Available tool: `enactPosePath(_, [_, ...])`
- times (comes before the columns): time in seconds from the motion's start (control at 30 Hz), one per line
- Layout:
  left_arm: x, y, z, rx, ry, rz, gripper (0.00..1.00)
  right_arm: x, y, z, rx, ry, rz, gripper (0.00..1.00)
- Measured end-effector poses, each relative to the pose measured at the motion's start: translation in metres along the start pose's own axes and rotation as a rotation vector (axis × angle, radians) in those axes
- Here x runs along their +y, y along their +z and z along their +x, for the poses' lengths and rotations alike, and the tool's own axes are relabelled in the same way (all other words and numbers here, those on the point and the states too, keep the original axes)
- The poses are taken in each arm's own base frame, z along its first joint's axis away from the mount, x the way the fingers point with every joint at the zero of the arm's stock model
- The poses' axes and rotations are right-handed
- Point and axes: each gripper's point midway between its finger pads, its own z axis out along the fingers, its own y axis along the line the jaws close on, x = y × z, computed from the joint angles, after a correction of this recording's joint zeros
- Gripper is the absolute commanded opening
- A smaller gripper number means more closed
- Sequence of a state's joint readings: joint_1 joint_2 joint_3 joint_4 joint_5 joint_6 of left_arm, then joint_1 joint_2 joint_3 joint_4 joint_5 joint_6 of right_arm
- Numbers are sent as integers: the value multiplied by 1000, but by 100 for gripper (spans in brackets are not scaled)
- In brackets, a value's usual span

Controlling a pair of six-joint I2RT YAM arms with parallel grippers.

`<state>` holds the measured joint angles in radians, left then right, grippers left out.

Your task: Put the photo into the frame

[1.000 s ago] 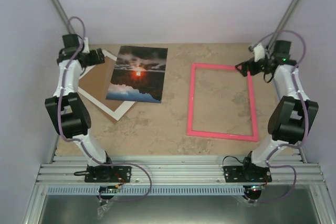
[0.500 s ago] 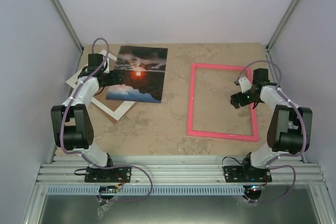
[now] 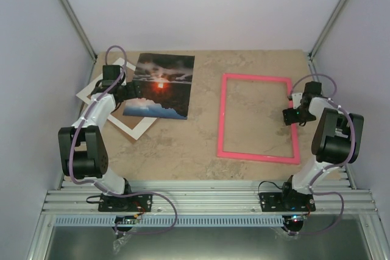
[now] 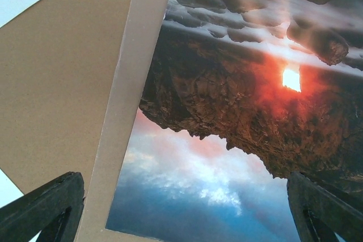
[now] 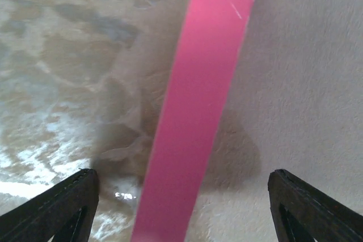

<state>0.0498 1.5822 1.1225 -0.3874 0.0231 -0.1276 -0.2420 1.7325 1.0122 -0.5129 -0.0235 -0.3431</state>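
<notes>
Both arms have left the far corners of the table (image 3: 183,144): the left gripper (image 3: 126,92) now sits at the left edge of the photo (image 3: 161,84), and the right gripper (image 3: 291,116) now sits over the right rail of the frame (image 3: 256,155).

From above, both sets of fingers are too small and dark to make out; the photo's near left corner hides part of the white mat (image 3: 144,127) and its brown backing (image 3: 111,111); each wrist view cuts its fingers off at the bottom edge, so contact with the table cannot be judged.

The left arm is folded at the elbow and reaches right; its gripper (image 4: 181,219) is spread wide, one finger (image 4: 42,208) over the backing (image 4: 57,83), the other over the sunset print (image 4: 244,111), which lies face up, far left.

The right arm is folded tightly; its gripper (image 5: 181,211) is spread, fingers (image 5: 57,208) apart on either side of the pink rail (image 5: 198,111), not gripping it.
</notes>
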Motion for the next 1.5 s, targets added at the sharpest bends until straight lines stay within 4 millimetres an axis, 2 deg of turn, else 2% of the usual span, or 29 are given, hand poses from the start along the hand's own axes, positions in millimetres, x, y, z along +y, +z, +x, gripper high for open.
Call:
enactPosePath(0.13, [0,0,-1,-16,1,-4,99,-11,8,-6,-5,38,14,72])
enactPosePath(0.33, [-4,0,-5,-35,14,6,99,-19,17,-25,-39,74,17,47])
enactPosePath(0.47, [-12,-1,-7,-48,53,20,99,-23,23,-40,-64,93,13,38])
enactPosePath(0.63, [-29,-5,-10,-70,129,46,99,-23,30,-59,-94,97,10,19])
enactPosePath(0.73, [-43,-6,-8,-72,187,69,99,-22,33,-73,-115,98,4,1])
enactPosePath(1.0, [-77,-9,-2,-77,331,171,99,-13,37,-91,-146,89,-63,0])
enactPosePath(1.1, [-98,-16,2,-89,432,260,100,0,36,-95,-162,83,-135,0])
enactPosePath(1.27, [-139,-44,13,-168,689,471,100,29,30,-96,-179,74,-299,0])
enactPosePath(1.4, [-166,-69,33,-262,961,602,99,51,24,-96,-181,57,-399,0])
enactPosePath(1.5, [-190,-85,55,-346,1192,680,99,68,20,-96,-180,34,-460,0])
